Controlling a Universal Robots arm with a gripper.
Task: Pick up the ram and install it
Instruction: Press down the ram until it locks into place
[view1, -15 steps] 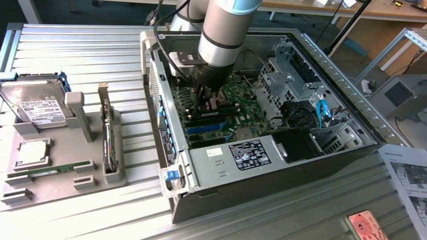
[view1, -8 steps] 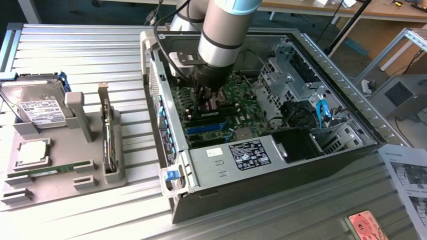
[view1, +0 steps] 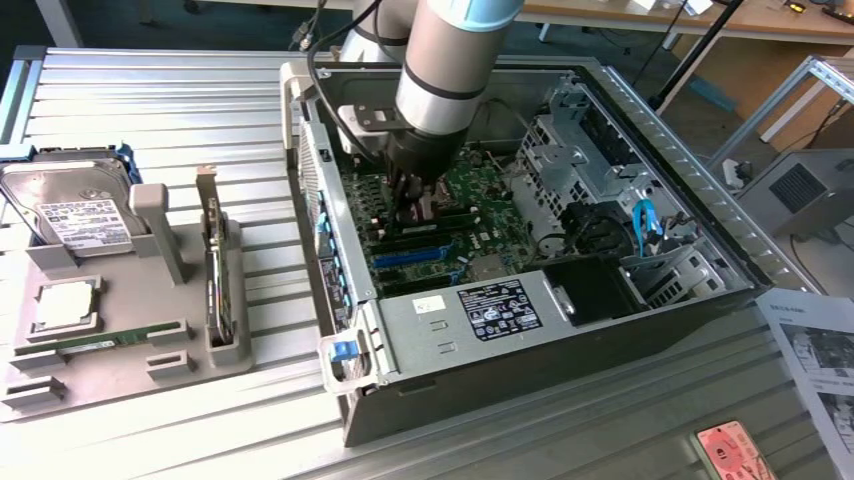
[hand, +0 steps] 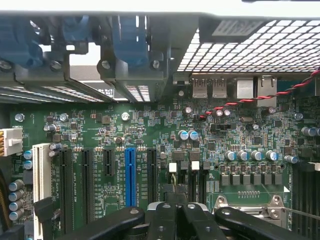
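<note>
The fingers (hand: 175, 220) are closed together, dark linkage bars meeting in the wrist view just above the green motherboard (hand: 150, 130), and whether anything thin is pinched between them cannot be made out. In the exterior view the same fingers (view1: 416, 200) reach down inside the open computer case (view1: 441, 330), right over the board near its black slots, with the grey-and-blue arm (view1: 447, 60) rising from them out of the case. The wrist view looks along the board's expansion slots, one of them a blue slot (hand: 130, 175), with a twisted red and black cable (hand: 260, 97) running across the rear ports. The case lies on its side on the ribbed metal desk (view1: 174, 110), towards the desk's edge on the exterior view's right. On the exterior view's left, well apart from the case, a grey holder tray (view1: 134, 360) rests on the desk; a ram (view1: 100, 343) stick stands on its long edge in the tray near its front edge, a silver hard drive (view1: 74, 205) sits at the tray's far end, and a card (view1: 214, 270) stands upright on its edge.
</note>
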